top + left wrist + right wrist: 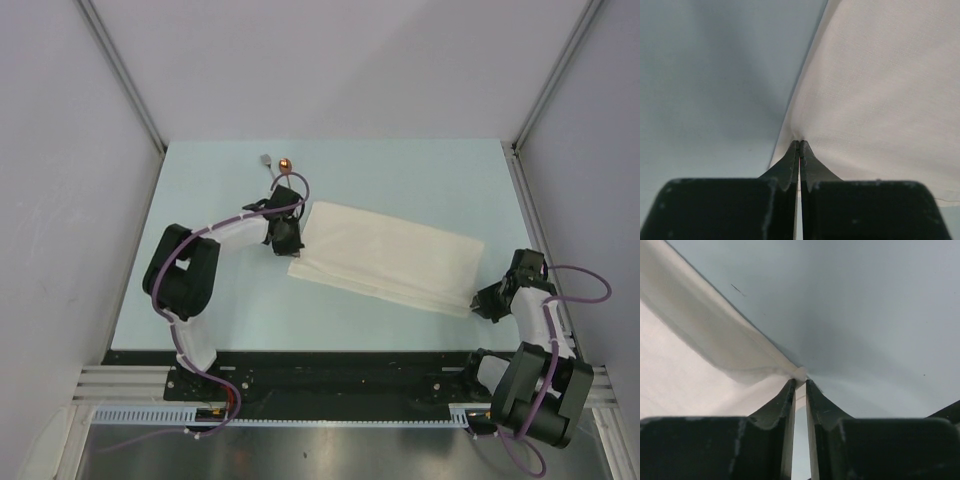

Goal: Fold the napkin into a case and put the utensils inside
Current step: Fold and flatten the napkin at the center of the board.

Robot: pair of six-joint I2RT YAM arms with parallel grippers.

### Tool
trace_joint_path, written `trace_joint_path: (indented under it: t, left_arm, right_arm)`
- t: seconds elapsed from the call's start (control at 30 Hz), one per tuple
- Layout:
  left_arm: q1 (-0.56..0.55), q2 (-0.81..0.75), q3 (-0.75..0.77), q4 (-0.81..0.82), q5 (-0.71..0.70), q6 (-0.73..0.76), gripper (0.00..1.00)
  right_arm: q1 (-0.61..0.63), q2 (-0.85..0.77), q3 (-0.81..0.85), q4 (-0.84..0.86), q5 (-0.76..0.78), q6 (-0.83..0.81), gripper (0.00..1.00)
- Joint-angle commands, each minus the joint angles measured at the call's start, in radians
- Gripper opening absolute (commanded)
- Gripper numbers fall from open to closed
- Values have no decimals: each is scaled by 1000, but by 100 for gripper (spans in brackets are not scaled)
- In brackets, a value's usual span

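Two robot arms work the ends of the napkin (385, 258), which lies as a long, layered strip slanting across the pale bench (400, 170) from the left centre towards the near right. The left gripper (285, 237) is closed tight on the strip's left edge, with the cloth pinched between its tips and no gap showing. The right gripper (480, 300) sits at the near right corner, its jaws only a slit apart. That corner lies bunched just at its tips and looks touched rather than clamped.

The fold appears to be laid, and the care now lies in coming away cleanly. Each end should be let down flat and the gripper lifted straight off, since any sideways drag would likely skew the layers or pull the case open. The fork (266, 160) and the copper-bowled spoon (285, 163) wait side by side at the far left, well apart from the cloth, not yet inside.
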Motion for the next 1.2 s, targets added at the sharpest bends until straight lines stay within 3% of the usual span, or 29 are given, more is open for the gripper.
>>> trace_joint_path:
  t: [0.0, 0.07, 0.43, 0.57, 0.77, 1.03, 1.17]
  left_arm:
    - [16, -25, -25, -14, -63, 16, 0]
    - [16, -51, -27, -17, -64, 17, 0]
    - [16, -79, -53, -10, -21, 20, 0]
    - [16, -82, -56, 0, -20, 25, 0]
    - [16, -79, -55, 10, -8, 25, 0]
    - [16, -79, -53, 12, -4, 26, 0]
    - [16, -83, -53, 12, -8, 29, 0]
  right_arm:
    - [-10, -25, -4, -4, 62, -10, 6]
    - [-10, -22, -10, -2, 56, -10, 0]
    - [-12, -60, -2, -4, 4, -36, 0]
    - [-6, -52, -7, 4, -45, -51, 36]
    - [23, -69, 5, -16, -56, -50, 56]
    - [36, 7, -19, 79, -78, -56, 51]
    - [37, 40, -1, 99, -81, -59, 37]
